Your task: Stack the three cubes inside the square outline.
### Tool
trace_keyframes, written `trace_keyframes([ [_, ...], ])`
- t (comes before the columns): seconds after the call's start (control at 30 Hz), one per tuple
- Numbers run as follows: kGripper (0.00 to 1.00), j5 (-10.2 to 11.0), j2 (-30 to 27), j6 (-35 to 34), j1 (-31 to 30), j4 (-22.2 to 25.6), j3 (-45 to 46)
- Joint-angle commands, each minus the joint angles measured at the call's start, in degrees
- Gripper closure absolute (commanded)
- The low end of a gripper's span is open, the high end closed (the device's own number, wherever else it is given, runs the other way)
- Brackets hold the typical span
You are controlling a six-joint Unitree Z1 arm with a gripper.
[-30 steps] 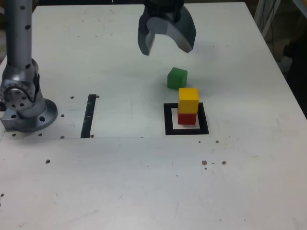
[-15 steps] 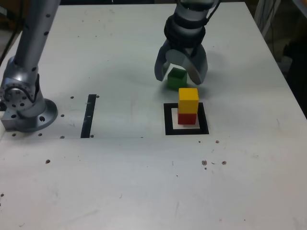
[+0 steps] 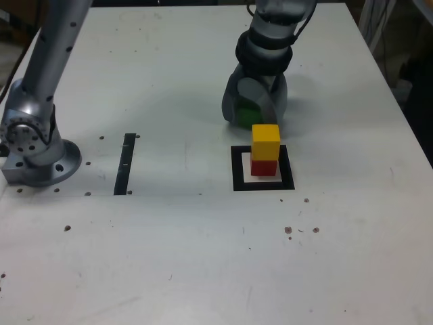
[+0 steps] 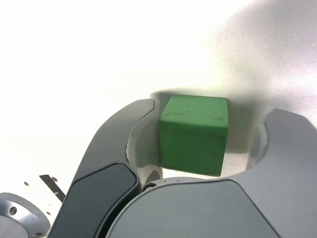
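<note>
Claw point(image 3: 254, 115) lowered over the green cube point(image 4: 194, 134), its jaws straddling it with a gap showing, not yet clamped, as I line up the last block for the yellow-on-red stack point(image 3: 265, 150) in the square outline point(image 3: 236, 169) just beside.

We see the bench point(image 3: 203, 257) evenly lit and slightly soft in the exterior view. In the wrist view it glares white, a grey shadow beside the tool point(image 4: 198, 144).
</note>
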Motion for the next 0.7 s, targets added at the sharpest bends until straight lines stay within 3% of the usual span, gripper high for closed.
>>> trace_keyframes([
  [0.0,0.63,-0.1,0.2,0.3,0.2,-0.2,-0.4],
  [0.43,0.78,0.6,-3.6,-0.9,-0.1,0.4,-0.7],
  [0.67,0.84,1.9,-9.9,-4.5,-2.4,8.1,-6.4],
])
